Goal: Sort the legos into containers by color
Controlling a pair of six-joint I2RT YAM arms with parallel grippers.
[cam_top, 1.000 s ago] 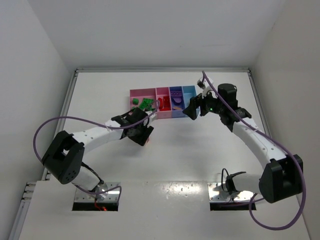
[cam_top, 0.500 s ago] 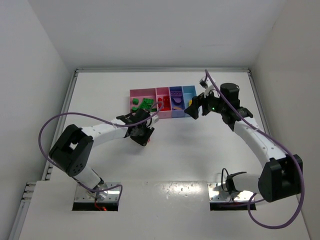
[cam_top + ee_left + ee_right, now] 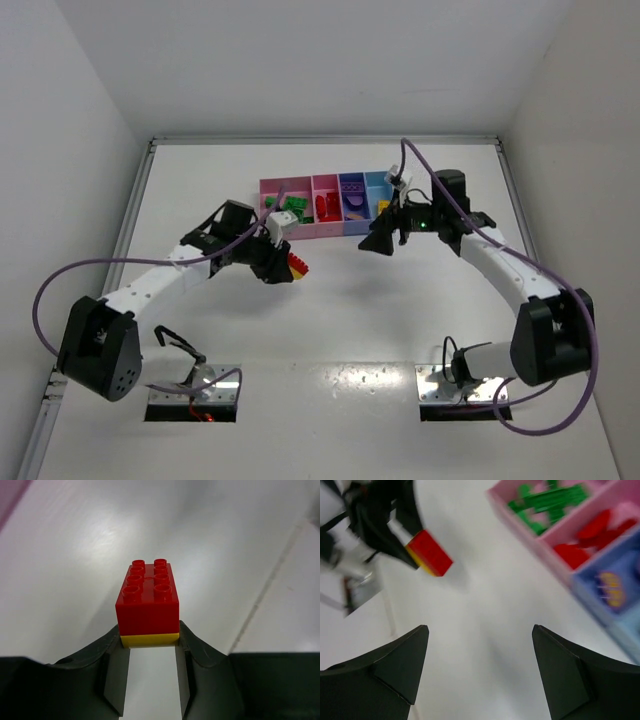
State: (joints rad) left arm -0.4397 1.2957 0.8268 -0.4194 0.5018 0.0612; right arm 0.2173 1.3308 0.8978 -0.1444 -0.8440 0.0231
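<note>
My left gripper (image 3: 283, 262) is shut on a lego clump (image 3: 148, 599), a red brick stacked on a yellow one, and holds it above the table in front of the bins; it also shows in the top view (image 3: 296, 265) and the right wrist view (image 3: 429, 553). My right gripper (image 3: 380, 240) is open and empty, hovering in front of the light blue bin (image 3: 378, 190). The four joined bins hold green legos (image 3: 283, 213) in the wide pink bin (image 3: 272, 188), red legos (image 3: 324, 208) in the narrow pink bin and purple ones (image 3: 352, 206) in the purple-blue bin.
The bins stand at the back centre of the white table (image 3: 400, 310). White walls close in the back and both sides. Purple cables loop from both arms. The green legos (image 3: 547, 500) and red legos (image 3: 585, 537) also show in the right wrist view.
My left gripper has lifted the red and yellow clump off the table and turned its wrist. My right gripper has drawn back from the light blue bin toward the table's middle.
</note>
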